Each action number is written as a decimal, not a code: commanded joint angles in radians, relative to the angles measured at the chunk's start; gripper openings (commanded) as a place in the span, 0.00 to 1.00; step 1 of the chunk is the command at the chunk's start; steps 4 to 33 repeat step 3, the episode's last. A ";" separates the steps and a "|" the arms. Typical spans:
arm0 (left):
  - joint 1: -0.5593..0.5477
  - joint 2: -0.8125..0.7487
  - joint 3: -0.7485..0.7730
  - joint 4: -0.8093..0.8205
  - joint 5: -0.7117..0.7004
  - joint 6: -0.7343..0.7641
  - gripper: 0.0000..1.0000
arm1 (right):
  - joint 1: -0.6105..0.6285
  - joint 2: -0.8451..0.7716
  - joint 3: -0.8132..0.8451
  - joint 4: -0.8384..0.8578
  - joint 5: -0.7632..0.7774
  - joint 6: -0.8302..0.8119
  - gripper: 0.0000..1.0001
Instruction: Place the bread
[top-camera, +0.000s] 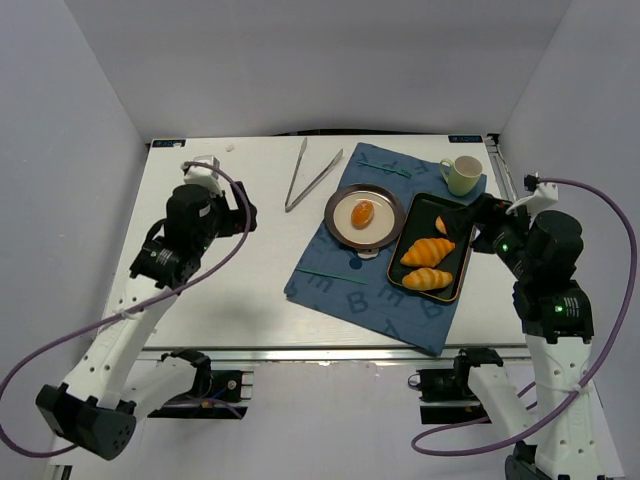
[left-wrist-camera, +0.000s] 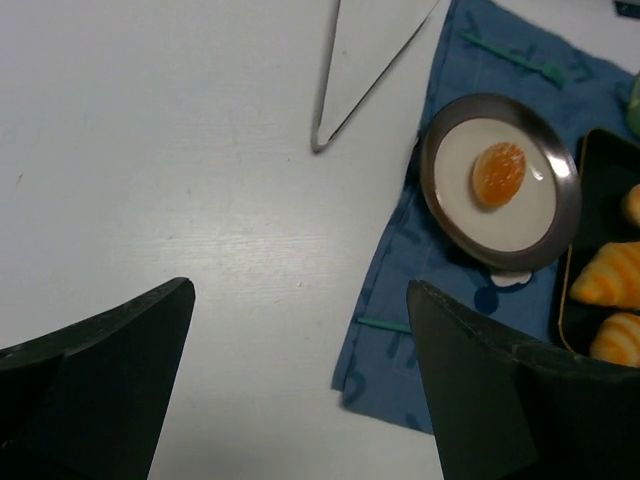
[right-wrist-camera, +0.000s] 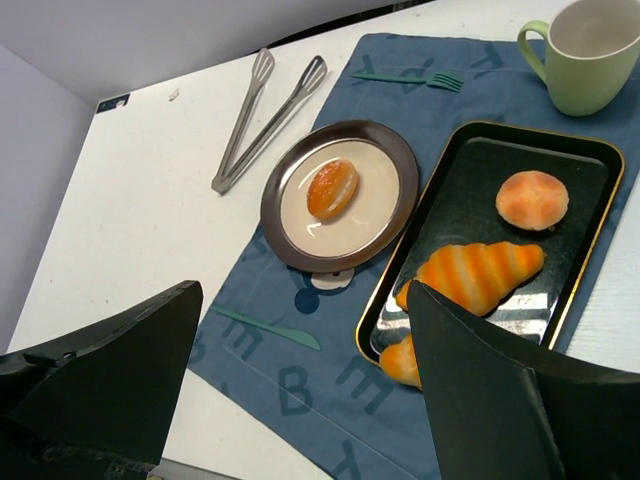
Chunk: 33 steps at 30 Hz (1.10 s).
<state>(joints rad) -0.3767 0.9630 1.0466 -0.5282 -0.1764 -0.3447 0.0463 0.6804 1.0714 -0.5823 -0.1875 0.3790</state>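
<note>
Both grippers were empty. The left gripper (left-wrist-camera: 300, 300) had its jaws spread wide over bare white table (left-wrist-camera: 150, 180), just left of the blue letter-printed cloth mat (left-wrist-camera: 400, 290). The right gripper (right-wrist-camera: 305, 300) was just as wide open, holding nothing, and hung by the right side of the black gold-rimmed rectangular tray (right-wrist-camera: 465, 195).

On the tray were two big ridged orange croissants (right-wrist-camera: 478, 272) and a small round plain bun (right-wrist-camera: 532, 198).

The small golden-orange oval bread (right-wrist-camera: 332, 188) lay on the round dark-rimmed cream plate (right-wrist-camera: 375, 215). It sat flat, inside the rim and a bit left of centre, with nothing touching it. I'd call the placement done.

Beyond that were the steel tongs (right-wrist-camera: 265, 120) and the pale green mug (right-wrist-camera: 590, 55).

Risks, in my judgement:
- The right arm sat close to the tray and mug, so a low or sideways retract could clip the tray edge. That would drag the mat and shift the plate with it.
- The bread is rounded (rolls easily), so a jolt to the plate could tip it over the shallow rim.
- The left arm was well apart from the plate, so it's low risk unless it sweeps right across the mat.
</note>
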 joint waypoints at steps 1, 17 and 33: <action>-0.002 0.019 0.078 -0.088 -0.041 0.013 0.98 | 0.001 -0.008 0.018 0.000 -0.027 0.012 0.89; -0.002 -0.001 0.067 -0.084 -0.043 0.009 0.98 | 0.001 -0.005 0.019 -0.007 -0.027 0.008 0.89; -0.002 -0.001 0.067 -0.084 -0.043 0.009 0.98 | 0.001 -0.005 0.019 -0.007 -0.027 0.008 0.89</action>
